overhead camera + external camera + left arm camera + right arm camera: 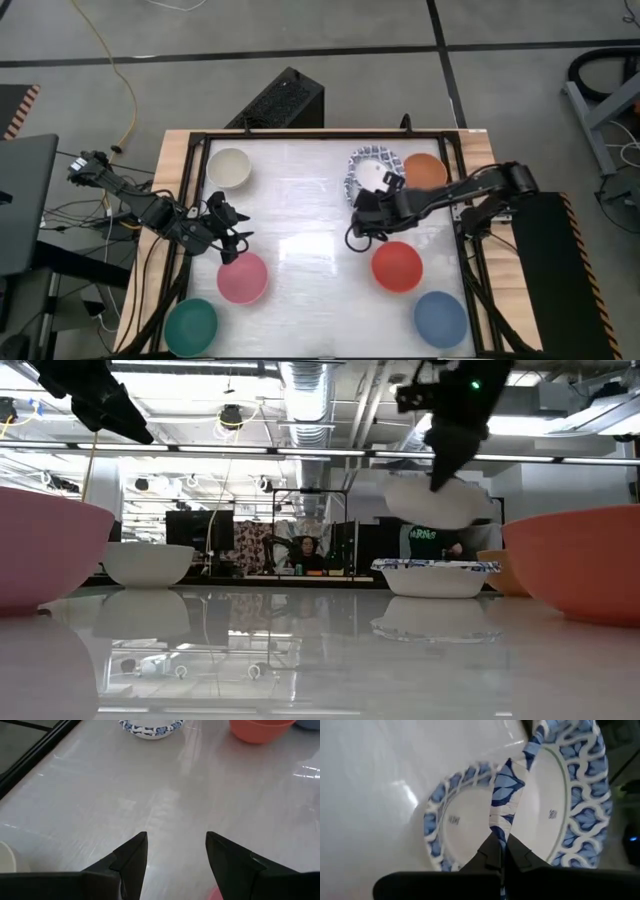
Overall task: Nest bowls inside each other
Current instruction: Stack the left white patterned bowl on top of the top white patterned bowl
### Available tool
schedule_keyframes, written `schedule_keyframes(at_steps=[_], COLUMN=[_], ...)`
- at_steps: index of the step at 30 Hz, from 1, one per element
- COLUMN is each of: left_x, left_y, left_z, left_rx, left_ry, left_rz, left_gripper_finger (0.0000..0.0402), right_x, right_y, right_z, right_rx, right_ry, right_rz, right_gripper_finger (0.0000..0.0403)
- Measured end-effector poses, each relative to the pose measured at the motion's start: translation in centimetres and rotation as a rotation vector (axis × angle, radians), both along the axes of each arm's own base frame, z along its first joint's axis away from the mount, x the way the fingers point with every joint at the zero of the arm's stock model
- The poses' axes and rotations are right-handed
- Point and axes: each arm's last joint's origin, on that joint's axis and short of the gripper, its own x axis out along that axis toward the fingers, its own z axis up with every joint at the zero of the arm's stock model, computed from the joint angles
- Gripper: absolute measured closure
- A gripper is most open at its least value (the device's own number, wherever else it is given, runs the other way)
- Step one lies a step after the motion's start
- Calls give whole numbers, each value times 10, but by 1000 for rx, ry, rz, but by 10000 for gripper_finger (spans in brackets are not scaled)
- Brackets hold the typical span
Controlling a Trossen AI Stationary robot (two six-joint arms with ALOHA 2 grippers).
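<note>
My right gripper [385, 192] [501, 837] is shut on a white bowl with a blue patterned rim [435, 502] [560, 805]. It holds that bowl in the air over a like bowl [372, 158] [451, 822] standing on its base at the table's far side. My left gripper [235, 240] [176, 845] hangs open with nothing in it, just beyond the pink bowl [242, 277]. The cream [230, 167], orange [426, 170], red [397, 265], blue [440, 318] and green [191, 325] bowls each stand alone on the table. My right gripper pinches the held bowl's patterned rim [504, 802], one finger inside the bowl and one outside. The fingers slant down from the table's right side. The bowl hangs tilted below them [435, 502], lifted clear above the patterned bowl on the table [435, 576].
A black frame [300, 133] runs around the white tabletop. The middle of the table [300, 215] lies bare between the bowls. In the low view the pink bowl [40, 550] and the red bowl [580, 560] stand close at either side.
</note>
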Motion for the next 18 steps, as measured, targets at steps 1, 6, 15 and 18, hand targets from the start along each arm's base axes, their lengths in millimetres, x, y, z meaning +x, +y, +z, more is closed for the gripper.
schedule_keyframes(at_steps=[1, 6, 15, 18], left_x=[0, 0, 0, 0], left_y=[0, 0, 0, 0], left_z=[0, 0, 0, 0], left_rx=[0, 1, 7, 7], left_ry=[0, -1, -5, -5], left_rz=[0, 1, 9, 9], left_gripper_finger=[210, 210, 210, 210], right_x=[-1, -2, 2, 4], right_y=[1, 5, 2, -2], right_z=[-5, -22, -29, -29], right_rx=[15, 47, 103, 138], right_ry=[-3, 16, 8, 8], right_rz=[4, 22, 61, 65], right_gripper_finger=[391, 391, 391, 391])
